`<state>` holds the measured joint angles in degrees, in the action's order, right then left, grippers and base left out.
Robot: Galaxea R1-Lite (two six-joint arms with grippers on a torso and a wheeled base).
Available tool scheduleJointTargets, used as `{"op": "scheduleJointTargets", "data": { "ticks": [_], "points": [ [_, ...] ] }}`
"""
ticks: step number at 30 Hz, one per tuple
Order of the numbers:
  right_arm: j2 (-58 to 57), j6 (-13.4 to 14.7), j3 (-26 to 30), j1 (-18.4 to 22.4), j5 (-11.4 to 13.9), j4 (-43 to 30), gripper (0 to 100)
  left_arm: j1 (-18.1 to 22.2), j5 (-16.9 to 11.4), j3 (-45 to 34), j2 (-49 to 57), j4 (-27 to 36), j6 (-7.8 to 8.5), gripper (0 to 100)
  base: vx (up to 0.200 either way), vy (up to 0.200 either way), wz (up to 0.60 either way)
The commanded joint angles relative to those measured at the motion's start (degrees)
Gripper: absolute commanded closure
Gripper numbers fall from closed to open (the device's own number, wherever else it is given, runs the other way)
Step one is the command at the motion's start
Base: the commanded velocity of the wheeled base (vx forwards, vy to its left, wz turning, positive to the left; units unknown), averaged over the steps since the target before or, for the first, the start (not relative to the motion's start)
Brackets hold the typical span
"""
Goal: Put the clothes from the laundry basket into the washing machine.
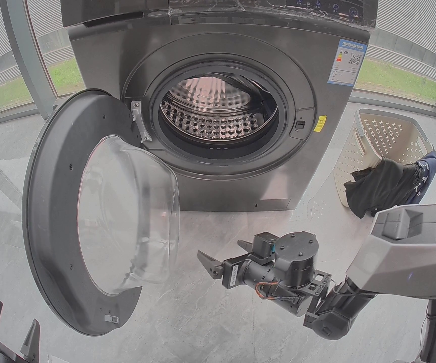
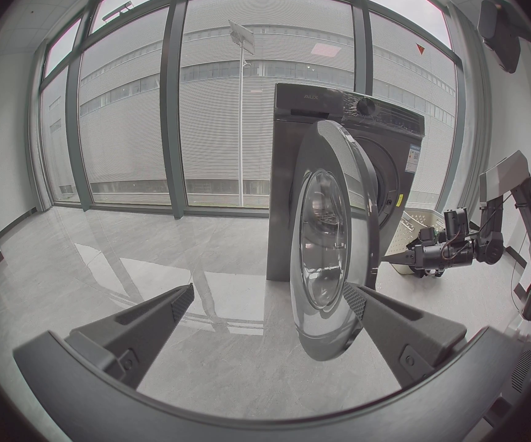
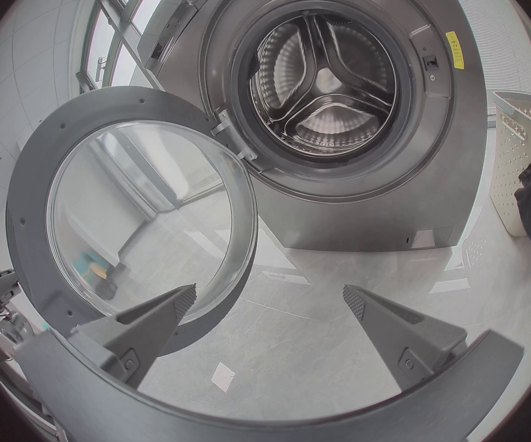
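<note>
The grey washing machine (image 1: 213, 41) stands with its round door (image 1: 56, 202) swung wide to the left, and its steel drum (image 1: 218, 109) holds nothing. To its right, a cream laundry basket (image 1: 379, 137) has a black garment (image 1: 384, 185) draped over its front rim and a blue garment (image 1: 428, 170) beside it. My right gripper (image 1: 226, 255) hovers open and holding nothing over the floor in front of the machine, left of the basket. In the right wrist view its fingers (image 3: 155, 314) face the door (image 3: 32, 173) and drum (image 3: 324, 87). My left gripper (image 1: 11, 326) is open, low at the near left.
Polished grey tile floor (image 1: 218, 318) lies in front of the machine. The open door's glass bowl (image 1: 127, 213) bulges toward the middle, close to my right gripper. Glass walls (image 2: 124, 124) stand behind and beside the machine. The basket (image 3: 514, 155) sits a little apart from the machine's right side.
</note>
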<state>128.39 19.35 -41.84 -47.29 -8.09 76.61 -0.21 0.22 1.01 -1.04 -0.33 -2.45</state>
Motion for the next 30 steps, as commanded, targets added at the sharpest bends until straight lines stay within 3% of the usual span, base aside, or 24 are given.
{"op": "scheduleJointTargets", "data": {
  "ticks": [1,12,30],
  "points": [
    [5.4,-0.1,-3.1,-1.9,0.0,2.1,0,0.0,0.0,-1.0,1.0,0.0,-0.10,0,0.000,0.000,0.00],
    [10.7,-0.1,-9.8,-4.3,0.0,6.5,0,0.0,0.0,-1.0,1.0,0.0,-0.10,0,0.000,0.000,0.00],
    [12.6,-1.1,-18.6,-5.2,0.3,4.1,0,0.0,0.0,-1.0,1.0,0.0,-0.10,0,0.000,0.000,0.00]
  ]
}}
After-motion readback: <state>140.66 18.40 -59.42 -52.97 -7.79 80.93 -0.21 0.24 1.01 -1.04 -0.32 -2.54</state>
